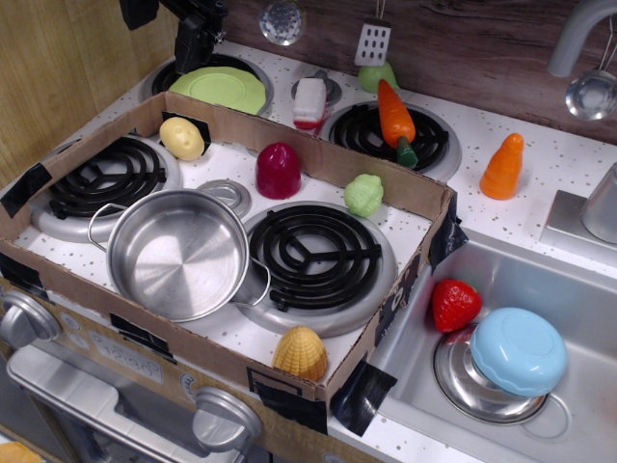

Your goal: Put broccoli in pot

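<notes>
The broccoli is a small pale-green bumpy toy. It sits on the stove top just beyond the front right burner, close to the cardboard wall. The pot is a shiny steel pot with wire loop handles. It stands empty between the two front burners, left of the broccoli. My gripper is black, high at the back left above the lime-green plate, far from both. Its jaws stand wide open.
A low cardboard wall fences the front burners. Inside it are a yellow potato, a dark red toy and a yellow corn piece. Beyond are a carrot and an orange cone. The sink holds a strawberry and a blue-domed lid.
</notes>
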Robot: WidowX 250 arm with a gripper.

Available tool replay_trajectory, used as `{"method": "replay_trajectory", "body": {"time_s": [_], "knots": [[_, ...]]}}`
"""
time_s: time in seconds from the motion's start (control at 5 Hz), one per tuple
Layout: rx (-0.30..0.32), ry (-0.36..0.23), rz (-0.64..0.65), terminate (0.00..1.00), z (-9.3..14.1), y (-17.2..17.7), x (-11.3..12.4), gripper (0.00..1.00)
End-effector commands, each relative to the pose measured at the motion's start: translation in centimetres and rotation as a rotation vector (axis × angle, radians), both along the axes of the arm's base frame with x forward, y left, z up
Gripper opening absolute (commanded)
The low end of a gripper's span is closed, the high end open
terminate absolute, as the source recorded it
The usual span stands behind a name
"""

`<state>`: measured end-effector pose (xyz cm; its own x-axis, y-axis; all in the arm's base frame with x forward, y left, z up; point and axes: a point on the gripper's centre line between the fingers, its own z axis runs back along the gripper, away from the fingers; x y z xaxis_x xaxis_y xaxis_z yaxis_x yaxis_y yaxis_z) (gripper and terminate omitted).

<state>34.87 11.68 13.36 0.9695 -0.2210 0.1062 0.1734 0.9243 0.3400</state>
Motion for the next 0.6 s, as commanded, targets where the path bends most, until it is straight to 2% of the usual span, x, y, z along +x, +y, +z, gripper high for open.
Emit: {"method": "replay_trajectory", "body": {"time_s": [0.0,0.2,0.4], "knots": [[0.000,0.000,0.000,0.00,0.0,0.0,0.0,1.00],[-0.040,0.011,0.028,0.00,0.4,-1.5,-0.3,1.00],[-0.031,0.004,0.034,0.00,0.9,-3.1,-0.7,1.00]]}}
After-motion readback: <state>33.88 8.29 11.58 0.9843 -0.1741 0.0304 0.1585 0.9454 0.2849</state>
